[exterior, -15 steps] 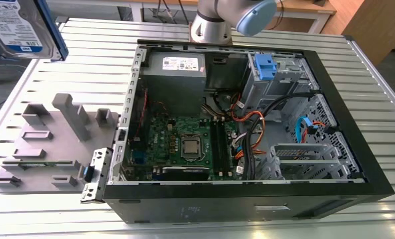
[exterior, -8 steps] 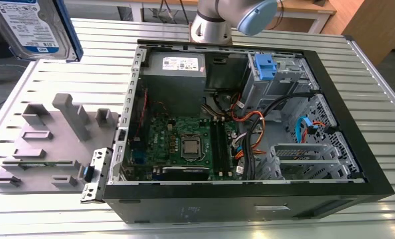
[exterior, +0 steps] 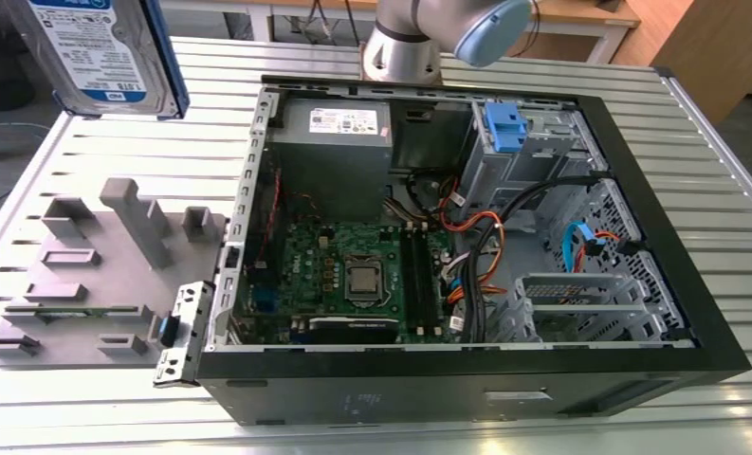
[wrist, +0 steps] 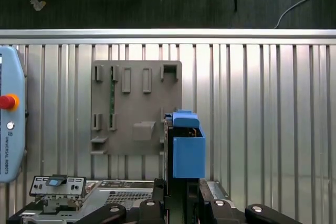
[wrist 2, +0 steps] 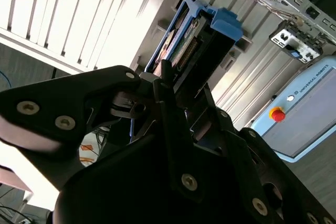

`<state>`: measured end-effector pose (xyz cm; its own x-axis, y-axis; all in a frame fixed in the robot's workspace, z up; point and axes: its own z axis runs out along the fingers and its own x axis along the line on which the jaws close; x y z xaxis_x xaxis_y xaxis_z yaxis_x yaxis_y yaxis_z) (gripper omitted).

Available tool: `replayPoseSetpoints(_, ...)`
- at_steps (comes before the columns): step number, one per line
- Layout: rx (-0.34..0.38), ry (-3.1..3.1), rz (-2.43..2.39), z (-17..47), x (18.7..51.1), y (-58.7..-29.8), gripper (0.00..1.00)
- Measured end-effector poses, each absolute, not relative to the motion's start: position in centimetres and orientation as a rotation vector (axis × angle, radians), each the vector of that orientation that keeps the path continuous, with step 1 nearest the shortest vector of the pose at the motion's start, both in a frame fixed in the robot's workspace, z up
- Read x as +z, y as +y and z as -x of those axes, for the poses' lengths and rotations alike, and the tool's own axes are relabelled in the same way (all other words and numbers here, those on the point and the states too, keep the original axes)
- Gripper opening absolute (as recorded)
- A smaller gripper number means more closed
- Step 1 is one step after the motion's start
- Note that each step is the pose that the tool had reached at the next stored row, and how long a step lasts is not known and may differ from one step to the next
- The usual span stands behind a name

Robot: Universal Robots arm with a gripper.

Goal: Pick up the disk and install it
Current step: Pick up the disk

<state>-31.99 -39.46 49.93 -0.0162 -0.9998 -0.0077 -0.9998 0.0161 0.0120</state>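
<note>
The disk (exterior: pixel 103 52), silver with a white-and-blue label and blue side rails, hangs high above the table at the exterior view's left, clear of the open computer case (exterior: pixel 465 379). In the first wrist view the disk (wrist: pixel 188 153) is seen edge-on above the grey fixture plate's edge. My gripper (wrist: pixel 182 192) is shut on it, a black finger on each side. In the second wrist view the disk (wrist 2: pixel 184 45) stands out past the gripper (wrist 2: pixel 176 95).
The case lies open with its motherboard (exterior: pixel 350 275), cables and a drive cage with a blue tab (exterior: pixel 503 128). A grey fixture plate (exterior: pixel 98 275) lies beside the case on the slatted metal table (exterior: pixel 730 171). A teach pendant (wrist: pixel 10 124) rests on the table.
</note>
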Motion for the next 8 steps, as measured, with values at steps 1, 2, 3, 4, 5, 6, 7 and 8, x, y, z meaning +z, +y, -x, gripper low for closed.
replayPoseSetpoints(1, -0.022, -2.237, -2.201, 31.7, 49.9, -39.5, 0.35)
replayPoseSetpoints(2, -0.022, -2.237, -2.202, 31.4, 49.9, -39.5, 0.35)
replayPoseSetpoints(3, -0.022, -2.237, -2.201, 31.2, 49.9, -39.5, 0.35)
replayPoseSetpoints(4, -0.022, -2.237, -2.201, 30.9, 49.9, -39.5, 0.35)
replayPoseSetpoints(5, -0.022, -2.237, -2.201, 30.6, 49.9, -39.5, 0.35)
replayPoseSetpoints(6, -0.022, -2.237, -2.201, 30.3, 49.9, -39.5, 0.35)
replayPoseSetpoints(7, -0.022, -2.237, -2.201, 30.0, 49.9, -39.5, 0.35)
replayPoseSetpoints(8, -0.022, -2.237, -2.201, 29.7, 49.9, -39.5, 0.35)
